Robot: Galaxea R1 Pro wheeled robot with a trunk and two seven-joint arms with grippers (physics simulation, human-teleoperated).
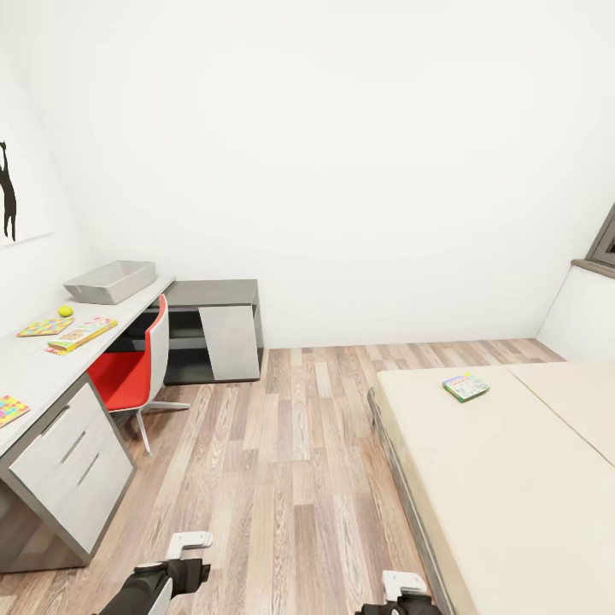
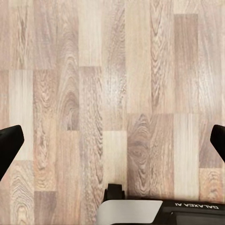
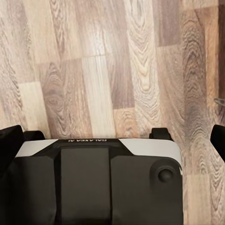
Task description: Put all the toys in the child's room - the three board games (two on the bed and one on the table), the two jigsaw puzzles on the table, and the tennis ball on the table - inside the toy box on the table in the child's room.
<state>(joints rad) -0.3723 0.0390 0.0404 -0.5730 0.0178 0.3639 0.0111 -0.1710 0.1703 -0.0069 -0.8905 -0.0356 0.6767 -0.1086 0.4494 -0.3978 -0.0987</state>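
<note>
**Toys in sight, nothing in hand**

Taking the toy box [image 1: 111, 282] as the landmark: it sits at the far end of the table [image 1: 34, 367], against the wall. Its inside is hidden by its walls from here, so I cannot tell whether it holds anything. Just beside it, toward the robot, lies the ball [image 1: 65, 311]. Next come a puzzle [image 1: 44, 326] and a game box [image 1: 82, 334] side by side, apart from each other. Farther from the box, at the near end of the table, another flat coloured piece [image 1: 12, 410] is partly cut off. Well apart from the box, across the floor [image 2: 112, 93], one game box [image 1: 465, 386] lies on the bed [image 1: 512, 478].

The left gripper [image 2: 112, 145] and right gripper [image 3: 112, 140] both hang spread wide over the floor, holding nothing.

Likely handling: the game boxes look light and stiff, best pinched at an edge; on the soft bed an edge may sink. The puzzle looks thin and harder to lift. The ball will probably roll; close across its middle.
</note>
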